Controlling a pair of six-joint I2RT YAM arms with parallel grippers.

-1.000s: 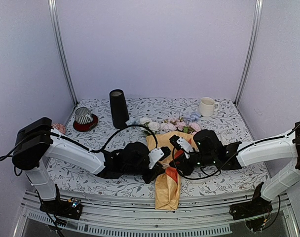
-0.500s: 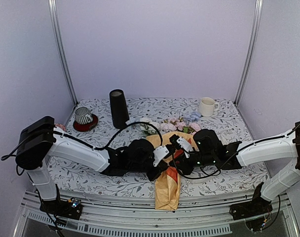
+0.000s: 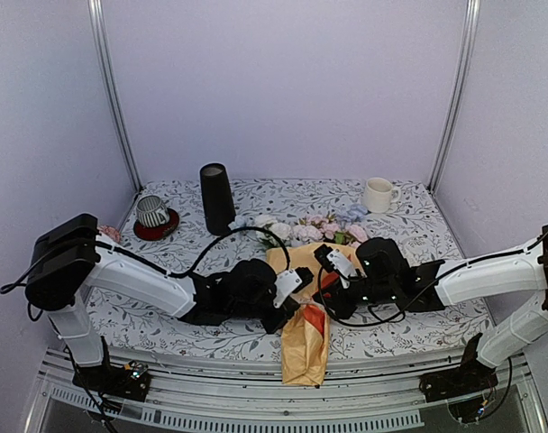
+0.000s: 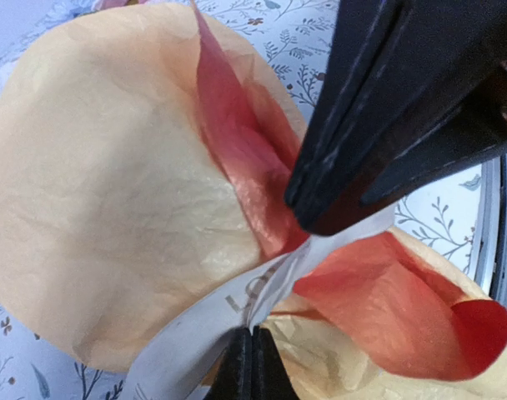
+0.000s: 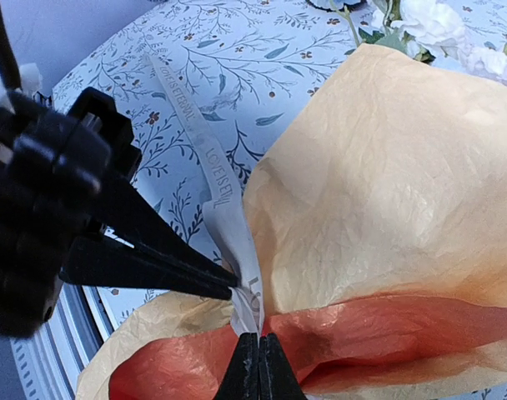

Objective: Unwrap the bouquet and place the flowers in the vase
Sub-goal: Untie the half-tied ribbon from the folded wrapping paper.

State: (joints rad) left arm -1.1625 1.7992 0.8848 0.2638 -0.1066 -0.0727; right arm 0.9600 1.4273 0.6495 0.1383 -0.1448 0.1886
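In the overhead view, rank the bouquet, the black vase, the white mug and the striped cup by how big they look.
Largest: the bouquet.
Next: the black vase.
Smallest: the white mug and the striped cup look about alike, so I won't rank one above the other.

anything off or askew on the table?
The bouquet lies with its narrow end hanging past the near edge of the table. The left claw and right claw both pinch its ribbon. Nothing else stands out.
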